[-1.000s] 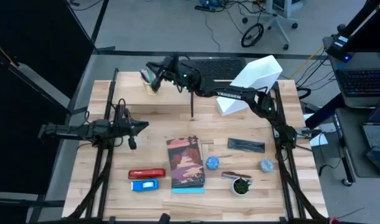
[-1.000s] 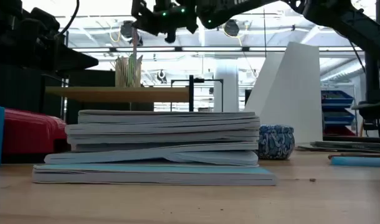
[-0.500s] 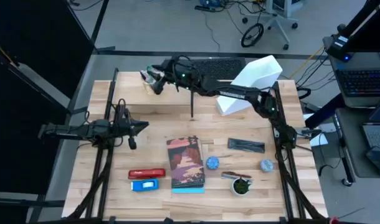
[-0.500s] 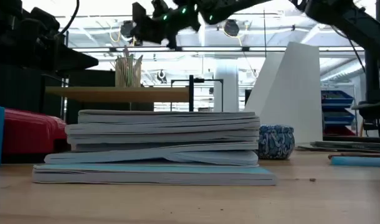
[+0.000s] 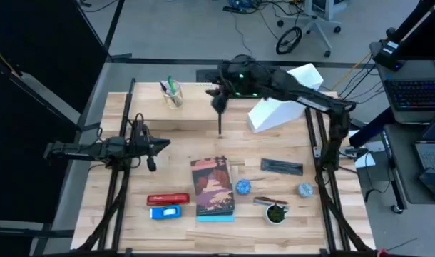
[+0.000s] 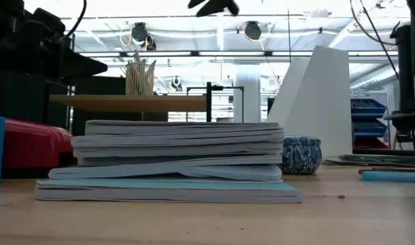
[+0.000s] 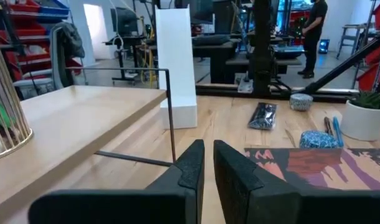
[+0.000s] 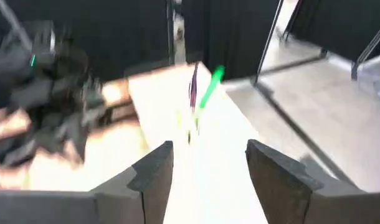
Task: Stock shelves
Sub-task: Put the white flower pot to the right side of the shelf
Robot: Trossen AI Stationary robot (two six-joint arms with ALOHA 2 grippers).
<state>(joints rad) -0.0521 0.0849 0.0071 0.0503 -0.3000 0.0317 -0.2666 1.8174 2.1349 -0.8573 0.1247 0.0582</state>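
Two grippers were in view, and only your right gripper (image 5: 219,100) was at work: its dark fingers (image 8: 154,171) stood wide apart and held nothing, poised above the right end of the low light-wood plank shelf on thin black legs (image 5: 192,107) at the far side of the table. Around the middle of that shelf stood the wire pen cup with its green and dark pens (image 5: 172,93), well apart from the gripper, so that item looked to be stocked already. Just right of the shelf leaned the tall white box-shaped file holder (image 5: 285,96), with nothing visible inside it.

Your left gripper (image 5: 155,145) waited near the table's left edge, fingers (image 7: 196,165) nearly closed and empty.

Nearer to you lay the unstocked goods: the stack of thin books with a reddish cover (image 5: 213,188), the red stapler (image 5: 168,199), the blue-patterned ceramic ball (image 5: 243,187) and the small potted plant (image 5: 276,212).

You appeared to be between items. The next move called for swinging the right arm back toward the near row and coming down squarely over one piece.
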